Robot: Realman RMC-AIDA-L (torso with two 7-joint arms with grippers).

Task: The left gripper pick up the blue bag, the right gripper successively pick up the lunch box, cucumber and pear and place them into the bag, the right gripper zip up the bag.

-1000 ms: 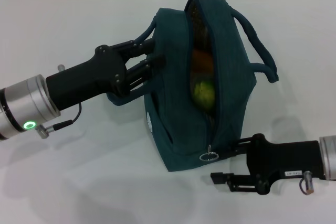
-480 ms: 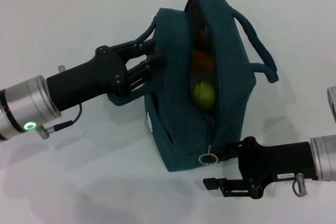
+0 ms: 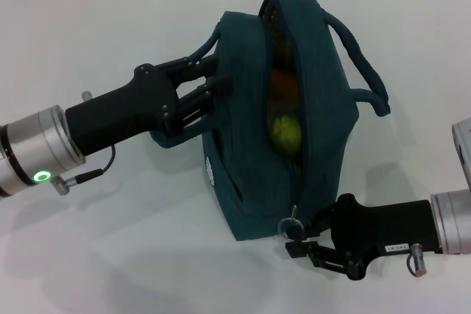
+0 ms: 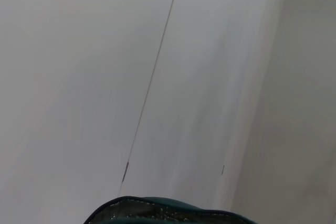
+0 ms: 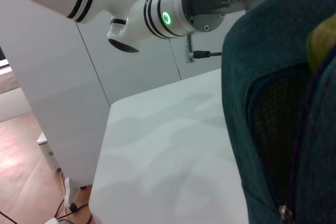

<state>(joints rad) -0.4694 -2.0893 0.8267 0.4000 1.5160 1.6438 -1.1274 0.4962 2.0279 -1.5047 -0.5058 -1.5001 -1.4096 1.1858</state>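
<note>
- The large dark teal-blue fabric bag (image 3: pixel 294 115) is seen at the centre of the head view on the white table (image 3: pixel 110 255), its long zipper unclosed.
- Its left rope handle is pinched by the black, silver-wristed left gripper (image 3: pixel 210 90).
- A yellow-green pear (image 3: pixel 285 131) is visible inside.
- At lower right, the black, white-labelled right gripper (image 3: pixel 298 239) is closing on the metal ring pull.

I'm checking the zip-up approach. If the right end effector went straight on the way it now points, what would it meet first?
The right end effector points at the near end of the blue bag, so it would likely meet the metal ring pull first, already at its fingertips; depth is unclear.
</note>
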